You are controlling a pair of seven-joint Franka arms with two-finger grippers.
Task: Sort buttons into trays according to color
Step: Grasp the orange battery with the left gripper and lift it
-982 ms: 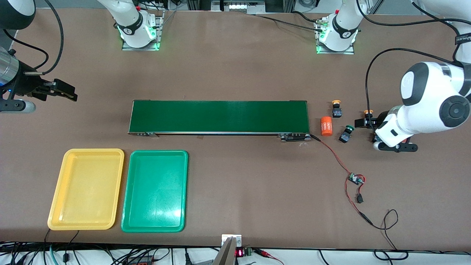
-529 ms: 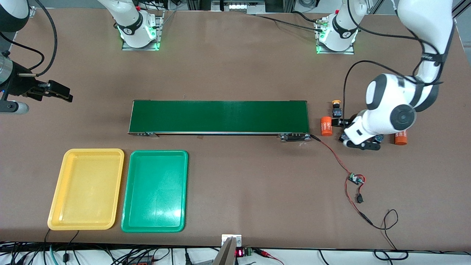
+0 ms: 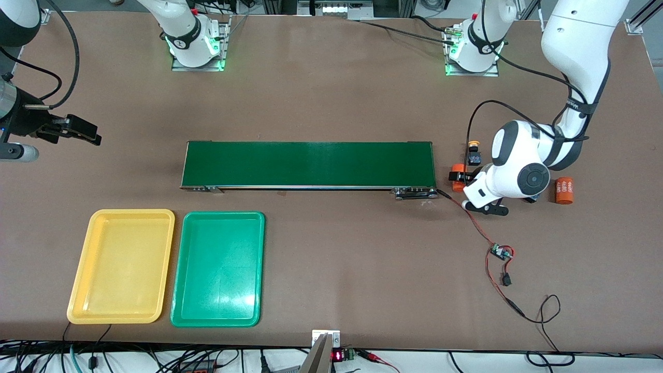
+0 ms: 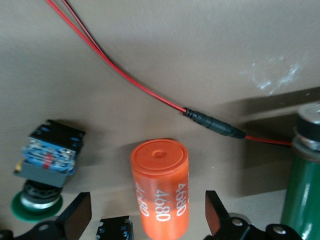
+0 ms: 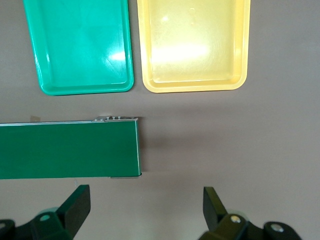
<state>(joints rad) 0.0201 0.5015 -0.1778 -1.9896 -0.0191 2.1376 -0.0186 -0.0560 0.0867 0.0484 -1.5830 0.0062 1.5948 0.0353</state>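
My left gripper (image 3: 462, 178) hangs open over an orange cylinder (image 4: 160, 187) off the end of the conveyor belt (image 3: 308, 164). Its fingers (image 4: 75, 217) stand well clear on either side of the cylinder. A green-capped button (image 4: 44, 172) lies on its side beside the cylinder, and a small black part (image 4: 115, 230) lies between them. A yellow-capped button (image 3: 473, 151) lies on its side beside the belt's end. The yellow tray (image 3: 121, 267) and the green tray (image 3: 217, 269) lie empty side by side, nearer the front camera than the belt. My right gripper (image 3: 88, 132) waits open at the right arm's end of the table.
A second orange cylinder (image 3: 564, 190) lies toward the left arm's end of the table. A red wire (image 3: 469, 217) runs from the belt's end to a small circuit board (image 3: 500, 252). The belt's roller (image 4: 305, 175) stands close to my left gripper.
My left arm has swung toward the belt's end, from over the buttons to over the orange cylinder, uncovering the second cylinder. The right gripper has drifted slightly away from the belt.
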